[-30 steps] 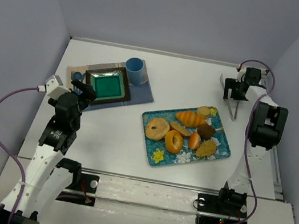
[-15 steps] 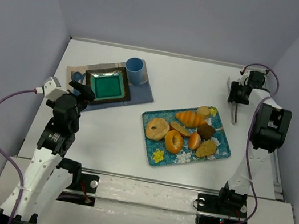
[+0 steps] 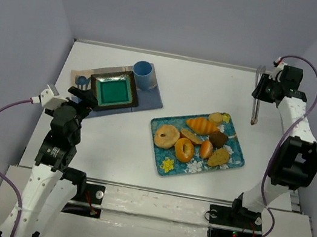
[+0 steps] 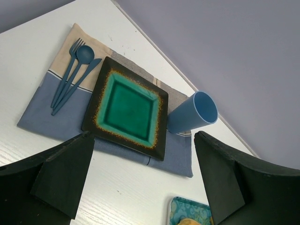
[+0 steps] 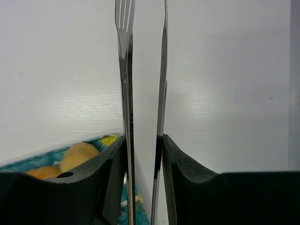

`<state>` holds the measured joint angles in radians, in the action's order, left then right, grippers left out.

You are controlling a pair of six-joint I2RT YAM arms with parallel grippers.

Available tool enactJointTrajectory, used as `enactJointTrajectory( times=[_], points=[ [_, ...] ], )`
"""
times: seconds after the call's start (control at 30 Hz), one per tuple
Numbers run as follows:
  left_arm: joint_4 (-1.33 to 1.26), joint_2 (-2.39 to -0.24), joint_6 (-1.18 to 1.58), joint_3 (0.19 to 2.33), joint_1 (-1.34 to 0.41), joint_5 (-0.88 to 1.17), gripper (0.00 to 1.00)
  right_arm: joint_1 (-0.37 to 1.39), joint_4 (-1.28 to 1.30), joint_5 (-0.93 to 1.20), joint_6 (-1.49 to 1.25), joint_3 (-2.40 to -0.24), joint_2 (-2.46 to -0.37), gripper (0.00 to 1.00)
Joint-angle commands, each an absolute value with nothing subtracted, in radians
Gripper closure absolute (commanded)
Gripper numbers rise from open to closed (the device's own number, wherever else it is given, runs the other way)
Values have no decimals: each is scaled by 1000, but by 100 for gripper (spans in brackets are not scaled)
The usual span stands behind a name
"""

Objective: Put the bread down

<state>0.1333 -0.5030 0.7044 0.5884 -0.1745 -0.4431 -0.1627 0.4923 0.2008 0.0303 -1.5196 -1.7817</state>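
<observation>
The bread, a glossy orange ring, lies near the front of the patterned blue tray, between a paler bagel and other pastries. My right gripper hovers at the back right of the table, shut on metal tongs that hang toward the table. In the right wrist view the gripper pinches the tongs, a fork-tipped arm and a flat arm; the tray's corner shows at lower left. My left gripper is open and empty near the placemat; in its wrist view the gripper frames the green plate.
A green square plate sits on a blue-and-tan placemat with a blue cup and blue cutlery at the back left. A croissant-like roll lies at the tray's back. Walls close in on three sides.
The right gripper closed on the tongs and lifted them off the table, swinging right and back. The left arm stayed almost still.
</observation>
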Motion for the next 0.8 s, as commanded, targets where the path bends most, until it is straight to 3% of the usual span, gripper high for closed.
enactJointTrajectory(
  times=[0.0,0.23,0.47,0.77],
  points=[
    [98,-508,706,578,-175,-445,1,-166,570,271,-80,-1435,-1627,57],
    [71,-520,700,572,-175,-416,1,-85,581,345,-147,-1198,-1337,56],
    [57,-528,696,571,-175,-381,1,208,728,245,-219,-1073,-1085,54],
    [43,-534,692,566,-176,-351,1,448,917,307,-299,-1017,-1014,54]
  ],
)
